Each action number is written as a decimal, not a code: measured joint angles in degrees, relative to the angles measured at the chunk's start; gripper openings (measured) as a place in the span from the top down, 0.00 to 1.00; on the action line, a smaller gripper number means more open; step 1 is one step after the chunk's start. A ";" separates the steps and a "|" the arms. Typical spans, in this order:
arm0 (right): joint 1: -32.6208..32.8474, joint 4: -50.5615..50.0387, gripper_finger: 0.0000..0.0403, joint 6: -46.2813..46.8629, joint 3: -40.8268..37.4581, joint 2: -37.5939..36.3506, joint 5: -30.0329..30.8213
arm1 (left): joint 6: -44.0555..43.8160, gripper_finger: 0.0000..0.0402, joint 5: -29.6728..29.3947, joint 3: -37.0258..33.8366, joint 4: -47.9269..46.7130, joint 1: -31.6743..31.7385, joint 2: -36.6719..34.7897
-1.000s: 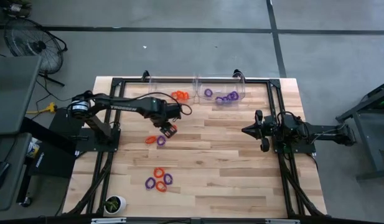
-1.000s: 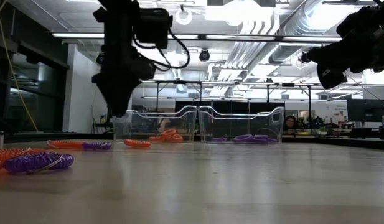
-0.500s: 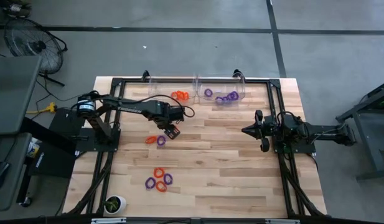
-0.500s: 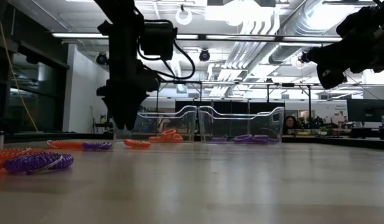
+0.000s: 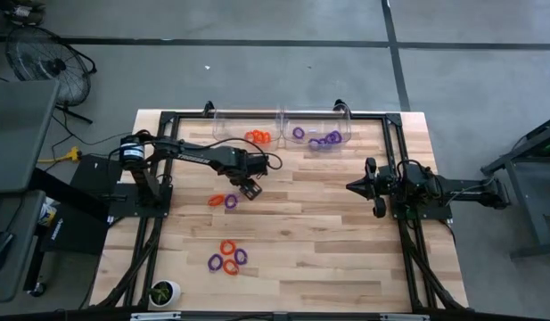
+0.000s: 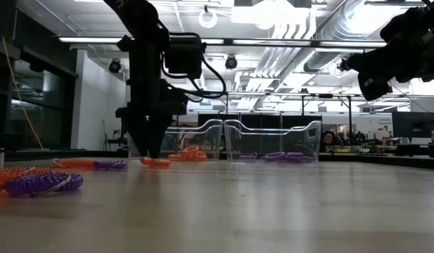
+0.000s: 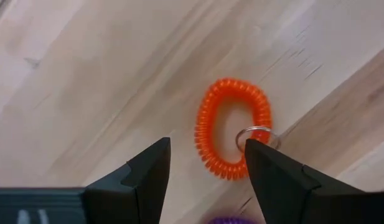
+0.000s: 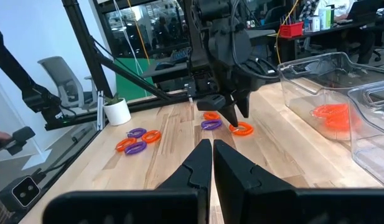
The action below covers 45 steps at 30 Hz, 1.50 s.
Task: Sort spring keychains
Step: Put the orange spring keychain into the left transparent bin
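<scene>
An orange spring keychain [image 7: 232, 127] with a small metal ring [image 7: 254, 134] lies flat on the wooden table. My left gripper [image 7: 207, 146] points down just above it, open, with one finger on each side of the loop; the low view shows the fingertips [image 6: 152, 154] a little over the keychain [image 6: 155, 161]. Beside it lie a purple keychain [image 5: 230, 201] and another orange one [image 5: 216, 200]. A further group [image 5: 225, 259] rests nearer the front edge. My right gripper [image 5: 350, 187] waits at the table's right, shut, held level above the table.
Two clear bins stand at the far edge: the left bin [image 5: 223, 120] holds orange keychains [image 5: 257, 136] and the right bin [image 5: 349, 123] holds purple ones [image 5: 324, 139]. A small potted plant [image 5: 164, 292] sits at the front left corner. Black frame rails border the table.
My left gripper has come down toward the orange keychain and shifted a little toward the table's right edge, still pointing down. The keychains have stayed where they were.
</scene>
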 joint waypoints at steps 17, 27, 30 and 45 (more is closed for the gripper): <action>0.00 0.02 0.97 0.00 0.00 0.00 0.00 | 0.09 0.50 0.70 0.24 0.43 0.02 3.56; -0.02 0.02 0.97 0.00 0.00 0.00 0.00 | 0.15 0.70 2.84 0.20 0.87 0.02 3.67; -0.02 0.02 0.97 0.00 0.01 0.00 0.00 | 0.22 0.79 3.43 0.20 1.00 0.00 3.69; -0.02 0.02 0.97 0.00 0.02 0.00 0.00 | 2.01 0.99 4.06 0.37 0.15 -0.13 3.33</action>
